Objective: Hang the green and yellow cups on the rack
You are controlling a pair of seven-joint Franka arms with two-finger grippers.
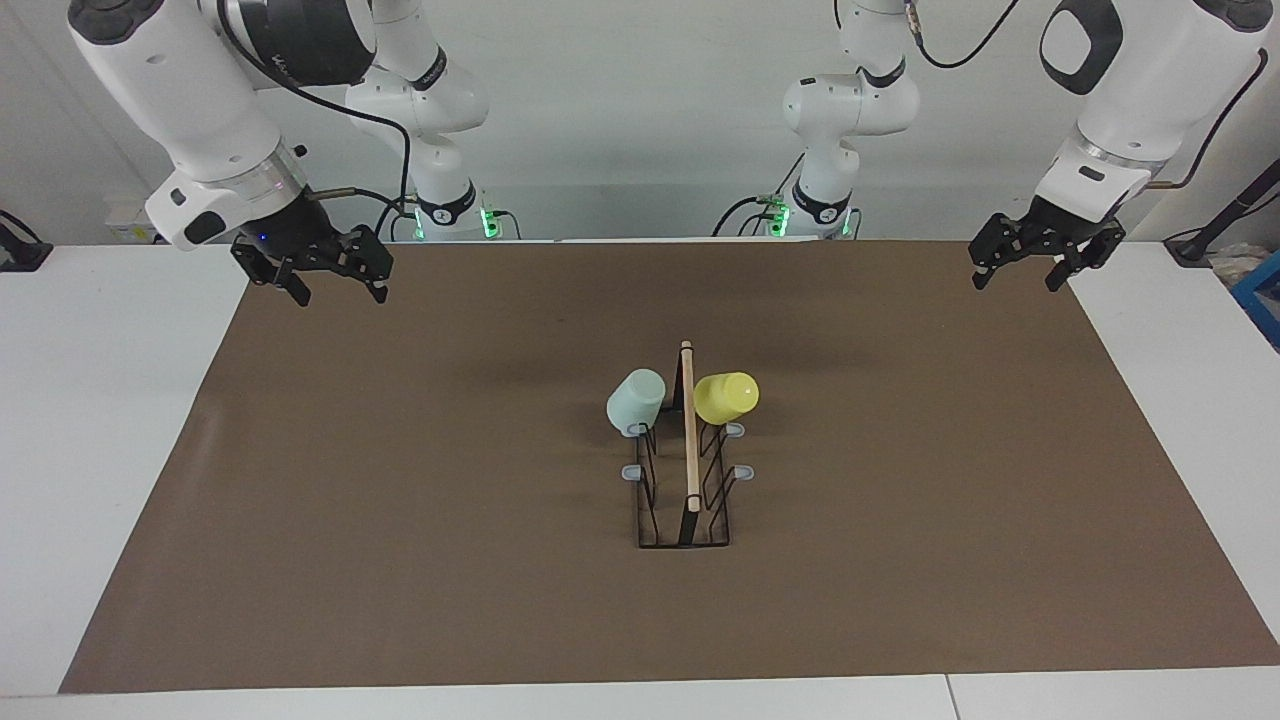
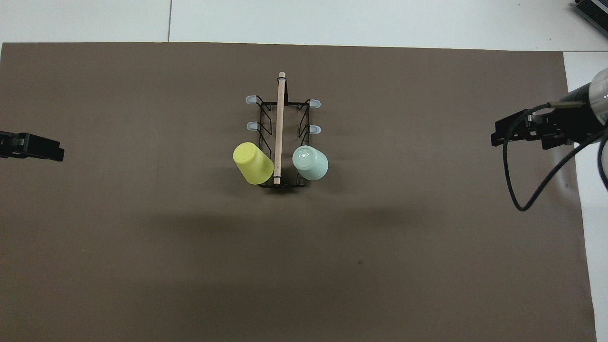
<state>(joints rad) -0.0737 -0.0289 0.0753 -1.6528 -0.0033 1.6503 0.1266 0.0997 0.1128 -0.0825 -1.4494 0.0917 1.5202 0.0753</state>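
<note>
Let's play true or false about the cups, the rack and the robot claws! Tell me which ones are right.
1. The yellow cup hangs on the rack. True.
2. The green cup lies on the brown mat. False: it hangs on a rack peg, across the wooden bar from the yellow cup.
3. The left claw holds a cup. False: it is open and empty, over the mat's side.
4. The right claw is open and holds nothing. True.
5. All six pegs carry cups. False: four grey-tipped pegs are bare.
</note>
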